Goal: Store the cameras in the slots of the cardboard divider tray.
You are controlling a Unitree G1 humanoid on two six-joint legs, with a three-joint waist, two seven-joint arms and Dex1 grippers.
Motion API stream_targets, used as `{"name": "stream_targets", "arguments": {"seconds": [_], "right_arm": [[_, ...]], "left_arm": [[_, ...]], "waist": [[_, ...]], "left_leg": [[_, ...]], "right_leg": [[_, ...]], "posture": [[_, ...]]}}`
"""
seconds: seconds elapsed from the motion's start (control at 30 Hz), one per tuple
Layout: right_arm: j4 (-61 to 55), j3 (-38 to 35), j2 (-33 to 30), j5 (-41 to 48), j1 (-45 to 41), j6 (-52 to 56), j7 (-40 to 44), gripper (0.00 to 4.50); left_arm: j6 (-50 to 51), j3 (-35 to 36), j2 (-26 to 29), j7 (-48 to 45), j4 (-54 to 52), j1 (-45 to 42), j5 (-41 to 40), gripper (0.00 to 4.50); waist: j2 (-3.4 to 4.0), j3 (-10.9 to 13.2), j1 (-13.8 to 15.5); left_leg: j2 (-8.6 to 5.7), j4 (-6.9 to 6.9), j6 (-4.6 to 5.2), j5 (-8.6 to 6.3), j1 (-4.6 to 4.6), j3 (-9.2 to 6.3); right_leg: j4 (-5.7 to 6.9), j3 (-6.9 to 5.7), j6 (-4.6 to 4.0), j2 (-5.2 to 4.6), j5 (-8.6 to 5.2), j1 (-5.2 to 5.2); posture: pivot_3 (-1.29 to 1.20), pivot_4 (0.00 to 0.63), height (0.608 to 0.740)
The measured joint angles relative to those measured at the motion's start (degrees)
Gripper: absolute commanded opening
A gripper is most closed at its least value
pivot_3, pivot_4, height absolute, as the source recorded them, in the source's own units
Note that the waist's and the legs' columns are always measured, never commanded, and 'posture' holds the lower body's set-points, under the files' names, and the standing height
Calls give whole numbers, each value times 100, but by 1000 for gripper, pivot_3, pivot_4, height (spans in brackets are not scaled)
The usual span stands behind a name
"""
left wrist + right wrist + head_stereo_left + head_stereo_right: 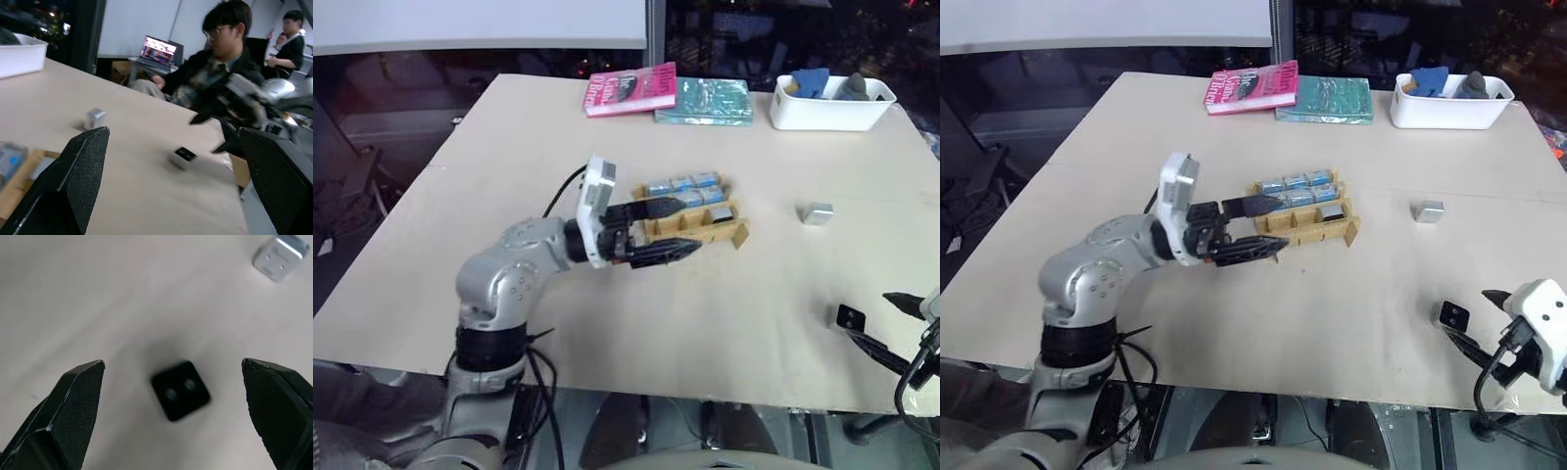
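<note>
The tan cardboard divider tray, a small rack of crossed strips, is seen near the middle of the pale wooden table. Its two far rows are filled with silver-blue boxy cameras; in the near row one slot at the right end is seen to hold something grey, and the other near slots are partly hidden. Two further cameras are left loose on the table: a silver-grey block well to the right of the tray, and a small block with a black face nearer the front edge on the right.

The left gripper is held just in front of the tray's left end, pointing toward the right; its two black fingers are spread apart and nothing is carried between them. It is held clear of the tray. The right gripper is poised above the black-faced block, its fingers spread wide to either side of it and apart from it.

Along the far edge of the table are shown a pink book, a teal book just beside it, and a white plastic rectangular bin containing blue and grey items. In the left wrist view, a seated person is seen beyond the table's right side, with a laptop and a second person behind
</note>
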Motion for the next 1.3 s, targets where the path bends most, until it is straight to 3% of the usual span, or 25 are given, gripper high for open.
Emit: {"name": "stream_targets", "arguments": {"seconds": [0.47, 1.2, 1.23, 1.3], "right_arm": [[1743, 1151, -712, -616, -1229, -289, 1193, 4500], [2089, 1623, -650, -940, -1593, -420, 1475, 4500], [2089, 1658, -643, -945, -1593, -420, 1476, 3959], [2094, 1681, -643, -961, -1596, -421, 1479, 3295]], "left_arm": [[-167, -50, 405, 422, -719, 996, -493, 4396], [-440, -128, 684, 589, -819, 1199, -662, 4396], [-440, -129, 706, 598, -819, 1198, -669, 4500], [-444, -133, 721, 605, -819, 1196, -708, 4500]], "waist": [[0, 1, 1], [0, 1, 2], [0, 1, 2], [0, 1, 1]], "left_leg": [[0, -10, -2, 1, 0, 1], [1, -13, -3, 0, -2, 1], [1, -14, -3, 0, -2, 1], [1, -15, -3, 0, -2, 1]], "right_leg": [[-6, -2, 0, -20, 0, -2], [-9, -8, -14, -33, -8, -4], [-9, -8, -17, -35, -10, -4], [-10, -8, -18, -36, -10, -4]], "posture": [[0, 150, 740], [0, 150, 740], [0, 150, 740], [0, 150, 740]]}}
